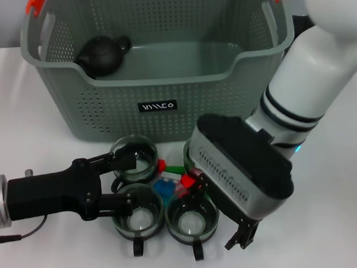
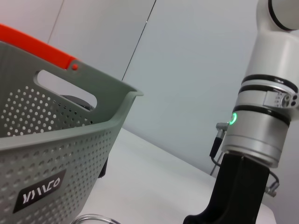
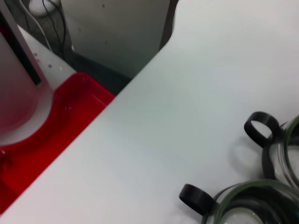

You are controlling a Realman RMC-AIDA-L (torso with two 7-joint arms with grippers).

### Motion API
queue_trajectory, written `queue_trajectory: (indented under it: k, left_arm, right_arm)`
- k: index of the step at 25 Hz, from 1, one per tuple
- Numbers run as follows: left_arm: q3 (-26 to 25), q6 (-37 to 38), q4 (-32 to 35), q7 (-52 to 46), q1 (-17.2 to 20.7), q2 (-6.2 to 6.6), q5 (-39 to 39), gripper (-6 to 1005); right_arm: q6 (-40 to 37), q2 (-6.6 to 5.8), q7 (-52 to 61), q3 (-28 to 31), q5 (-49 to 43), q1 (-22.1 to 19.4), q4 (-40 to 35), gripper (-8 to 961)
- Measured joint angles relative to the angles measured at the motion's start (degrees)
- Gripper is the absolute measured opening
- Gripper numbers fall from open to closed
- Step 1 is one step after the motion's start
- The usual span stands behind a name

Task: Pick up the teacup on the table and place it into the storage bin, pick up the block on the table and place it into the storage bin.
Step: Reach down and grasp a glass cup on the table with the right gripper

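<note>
- Hovering over two glass teacups, my left tool (image 1: pixel 117 178) looks spread open; glass is slick, brittle, light.
- Right tool (image 1: pixel 242 235) hovers at five o'clock; jaws unclear.

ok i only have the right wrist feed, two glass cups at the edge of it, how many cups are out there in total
Observer: Four glass teacups, clustered on the table just in front of the storage bin.
Operator: anything in the bin yet
Observer: Only a dark teapot, on the bin's left side.
Operator: and where's the left gripper
Observer: The left gripper reaches in from the left, open, with one finger over the rear left cup and the other over the front left cup.
</note>
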Motion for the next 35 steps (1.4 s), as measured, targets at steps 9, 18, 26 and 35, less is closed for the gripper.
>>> queue_trajectory:
  k: [9,18,26,35]
  left_arm:
    - [0.00,-0.07,-0.02,0.00,0.08,-0.08,-0.09,932]
    - [0.00,-0.16,-0.02,0.00,0.04,-0.08,-0.20,933]
    - [0.00,-0.39,-0.01,0.00,0.04,-0.08,-0.20,933]
    - [0.00,-0.66,-0.01,0.00,0.09,-0.08,-0.20,932]
  right_arm:
    - [3.61,0.08,0.99,-4.91,-0.10,-0.03,-0.12,940]
    - [5.78,0.09,1.03,-7.65,-0.30,-0.43,-0.89,941]
    - [6.72,0.09,1.09,-9.40,-0.43,-0.53,-1.58,940]
    - [6.75,0.09,2.30,-9.88,-0.46,-0.55,-2.07,812]
